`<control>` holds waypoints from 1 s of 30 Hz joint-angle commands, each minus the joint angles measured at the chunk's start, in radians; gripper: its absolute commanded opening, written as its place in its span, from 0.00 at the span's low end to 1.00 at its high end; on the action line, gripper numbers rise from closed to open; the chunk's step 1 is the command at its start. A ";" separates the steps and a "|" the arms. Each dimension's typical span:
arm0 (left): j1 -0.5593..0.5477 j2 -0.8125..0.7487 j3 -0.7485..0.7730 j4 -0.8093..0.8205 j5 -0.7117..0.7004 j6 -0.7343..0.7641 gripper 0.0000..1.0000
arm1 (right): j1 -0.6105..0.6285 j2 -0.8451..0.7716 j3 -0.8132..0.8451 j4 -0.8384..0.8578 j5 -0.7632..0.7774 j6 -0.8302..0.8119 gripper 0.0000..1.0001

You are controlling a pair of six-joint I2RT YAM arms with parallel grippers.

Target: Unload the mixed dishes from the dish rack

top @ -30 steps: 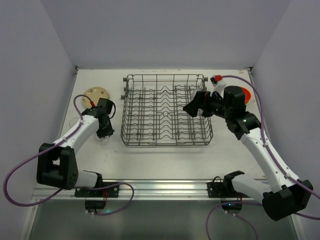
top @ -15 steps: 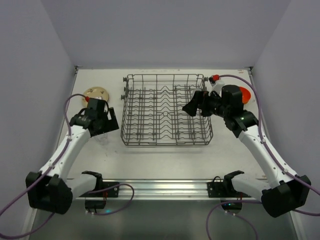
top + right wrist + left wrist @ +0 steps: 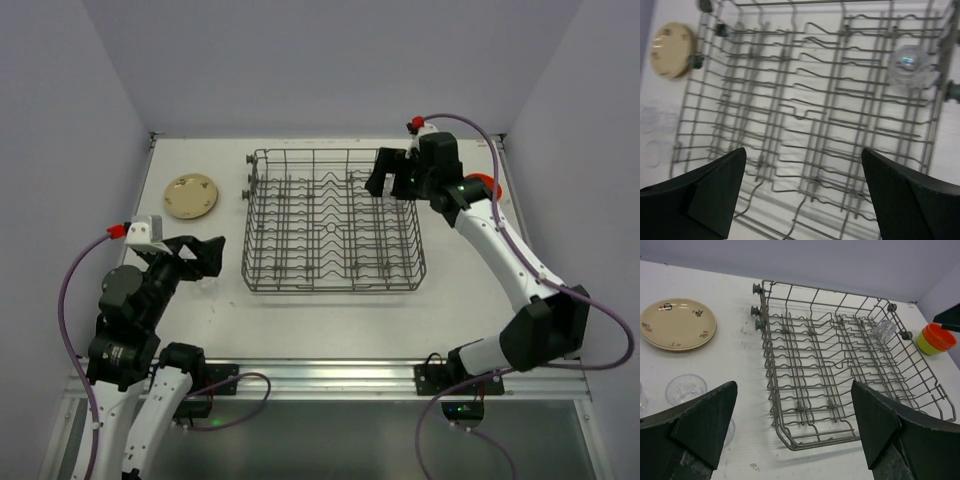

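The grey wire dish rack [image 3: 330,289] stands mid-table and holds a single clear glass [image 3: 886,329] in its back right corner, seen from above in the right wrist view too [image 3: 908,64]. My right gripper [image 3: 388,180] hovers open over that corner, nothing between its fingers [image 3: 804,170]. My left gripper [image 3: 195,262] is open and empty [image 3: 794,407], left of the rack near its front corner. A beige patterned plate [image 3: 190,194] lies at the back left. Clear glasses [image 3: 686,388] stand on the table by the left gripper. Orange bowls [image 3: 939,336] stacked in a yellow-green bowl [image 3: 924,345] sit right of the rack.
Side walls close the table in on the left, right and back. The right arm reaches along the rack's right side and partly covers the bowls [image 3: 488,186] in the top view. A second glass [image 3: 641,395] shows at the left edge.
My left gripper opened, let go of a glass on the table at the left, and rose well above it. My right gripper moved to the rack's back right corner.
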 commanded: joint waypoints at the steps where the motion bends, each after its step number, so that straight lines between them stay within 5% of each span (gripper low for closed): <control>1: 0.006 -0.021 -0.033 0.098 0.064 0.053 1.00 | 0.001 0.172 0.197 -0.174 0.345 -0.062 0.99; 13: 0.001 -0.030 -0.067 0.114 0.068 0.059 1.00 | -0.003 0.636 0.670 -0.341 0.548 -0.202 0.90; 30: -0.008 -0.026 -0.073 0.124 0.081 0.061 1.00 | -0.011 0.791 0.707 -0.338 0.553 -0.217 0.84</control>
